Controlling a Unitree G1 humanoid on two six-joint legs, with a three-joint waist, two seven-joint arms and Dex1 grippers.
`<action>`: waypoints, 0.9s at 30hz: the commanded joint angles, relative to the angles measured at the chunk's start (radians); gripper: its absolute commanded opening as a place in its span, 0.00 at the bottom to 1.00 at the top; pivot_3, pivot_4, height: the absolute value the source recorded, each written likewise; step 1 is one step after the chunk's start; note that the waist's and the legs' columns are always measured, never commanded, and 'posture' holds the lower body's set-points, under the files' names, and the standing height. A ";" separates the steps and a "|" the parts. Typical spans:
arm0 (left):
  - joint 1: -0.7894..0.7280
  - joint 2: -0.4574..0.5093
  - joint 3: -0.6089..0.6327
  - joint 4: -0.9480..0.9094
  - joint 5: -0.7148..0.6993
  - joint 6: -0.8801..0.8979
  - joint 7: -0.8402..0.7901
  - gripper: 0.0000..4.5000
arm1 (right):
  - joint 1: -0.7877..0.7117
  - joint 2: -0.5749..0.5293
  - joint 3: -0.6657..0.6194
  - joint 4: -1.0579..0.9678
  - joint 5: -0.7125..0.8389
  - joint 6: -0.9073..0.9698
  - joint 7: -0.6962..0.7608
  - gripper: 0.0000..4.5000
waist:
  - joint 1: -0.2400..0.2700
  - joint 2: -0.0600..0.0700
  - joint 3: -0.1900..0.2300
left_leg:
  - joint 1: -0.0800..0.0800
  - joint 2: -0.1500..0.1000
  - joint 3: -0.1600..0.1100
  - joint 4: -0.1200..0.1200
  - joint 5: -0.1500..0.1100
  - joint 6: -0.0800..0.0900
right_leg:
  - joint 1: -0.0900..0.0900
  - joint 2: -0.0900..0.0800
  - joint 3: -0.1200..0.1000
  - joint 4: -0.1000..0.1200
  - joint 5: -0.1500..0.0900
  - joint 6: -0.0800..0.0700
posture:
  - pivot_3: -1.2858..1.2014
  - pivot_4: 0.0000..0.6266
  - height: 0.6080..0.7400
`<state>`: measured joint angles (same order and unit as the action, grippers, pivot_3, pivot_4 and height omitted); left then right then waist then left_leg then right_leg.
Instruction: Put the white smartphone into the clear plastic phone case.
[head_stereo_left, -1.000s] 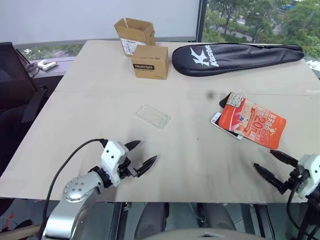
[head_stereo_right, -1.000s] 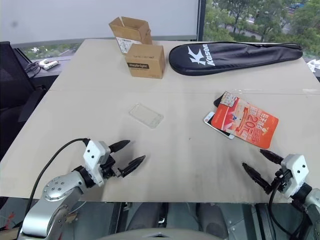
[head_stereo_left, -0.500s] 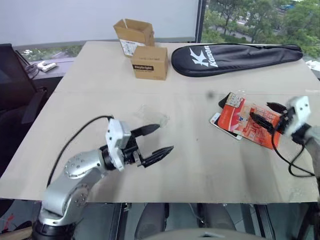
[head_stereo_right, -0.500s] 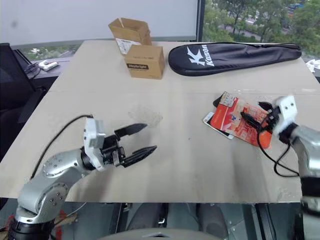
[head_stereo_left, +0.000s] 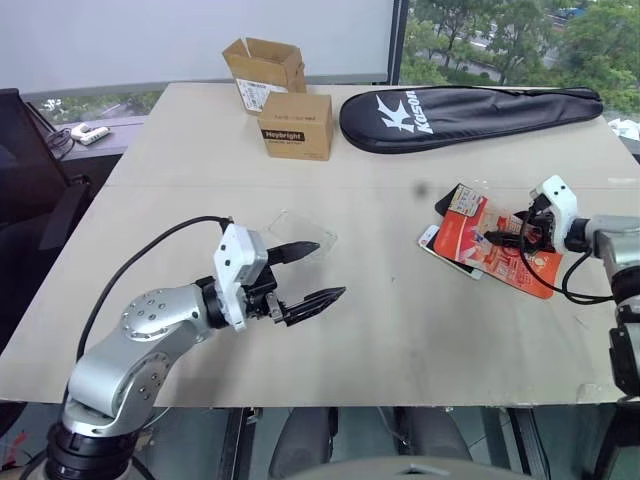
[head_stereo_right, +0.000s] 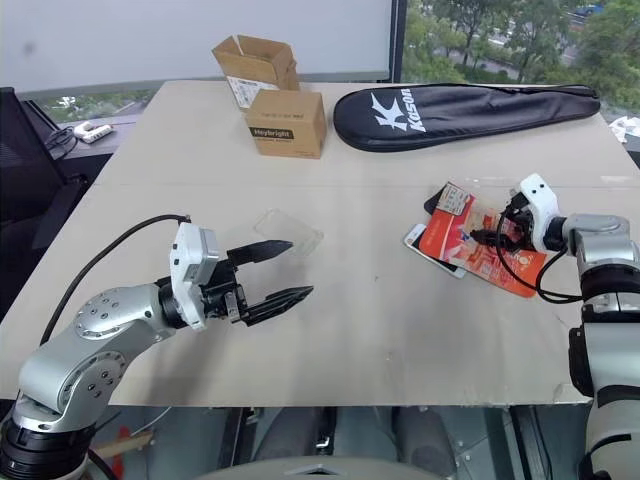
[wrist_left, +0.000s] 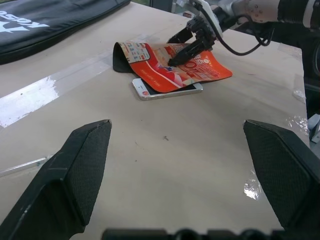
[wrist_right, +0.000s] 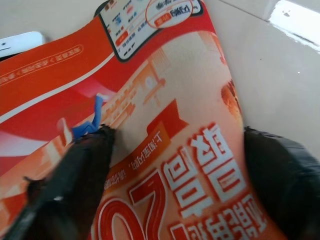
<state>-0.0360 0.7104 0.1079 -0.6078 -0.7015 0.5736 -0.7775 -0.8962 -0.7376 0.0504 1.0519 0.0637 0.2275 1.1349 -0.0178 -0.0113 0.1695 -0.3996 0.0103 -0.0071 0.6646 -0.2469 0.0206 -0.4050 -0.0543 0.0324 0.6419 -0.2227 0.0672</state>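
Nothing done yet. White smartphone (wrist_left: 167, 91) lies under orange packet (head_stereo_left: 510, 250) at your 2 o'clock. Right claw (head_stereo_right: 495, 233), fingers apart, sits over packet. Left claw (head_stereo_left: 305, 275) wide apart, empty, beside clear case (head_stereo_right: 288, 231) on desk (head_stereo_left: 400, 320). Uncovering, pickup, insertion remain.

A matt pale beige worktop (head_stereo_left: 400, 320) is seen under a glossy orange-red printed flat packet (head_stereo_left: 510, 245), a thin transparent plastic case (head_stereo_left: 300, 228), brown cardboard boxes (head_stereo_left: 295, 125) and textured black fingers (wrist_left: 75, 175).
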 joint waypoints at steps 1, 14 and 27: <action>0.002 0.012 0.004 -0.037 0.009 -0.011 -0.003 1.00 | -0.018 0.001 0.005 0.023 -0.011 0.005 0.066 0.51 | -0.002 0.000 0.000 | 0.000 0.000 0.000 0.000 0.000 0.000 | 0.000 0.000 0.000 0.000 0.000 0.000 | 0.52 0.24 1.00; -0.040 -0.013 -0.031 -0.003 0.034 -0.027 -0.008 1.00 | -0.074 -0.034 -0.218 0.104 0.059 -0.215 -0.296 0.00 | -0.019 0.000 0.001 | 0.000 0.000 0.001 0.000 0.000 0.000 | 0.000 0.000 0.002 0.000 0.000 0.000 | 0.52 0.24 1.00; -0.048 -0.047 -0.063 0.014 0.072 -0.055 -0.006 1.00 | -0.171 -0.170 -0.041 0.190 -0.304 -0.655 -0.954 0.96 | -0.032 0.001 0.002 | 0.000 -0.001 0.009 -0.001 0.000 0.000 | -0.005 0.000 0.012 0.001 0.000 -0.001 | 0.52 0.24 1.00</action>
<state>-0.0805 0.6635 0.0328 -0.5752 -0.6314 0.5398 -0.7823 -1.0189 -0.8705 0.0068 1.2661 -0.2197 -0.3534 0.2568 -0.0495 -0.0102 0.1718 -0.3995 0.0096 0.0020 0.6633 -0.2469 0.0206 -0.4096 -0.0539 0.0444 0.6426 -0.2229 0.0666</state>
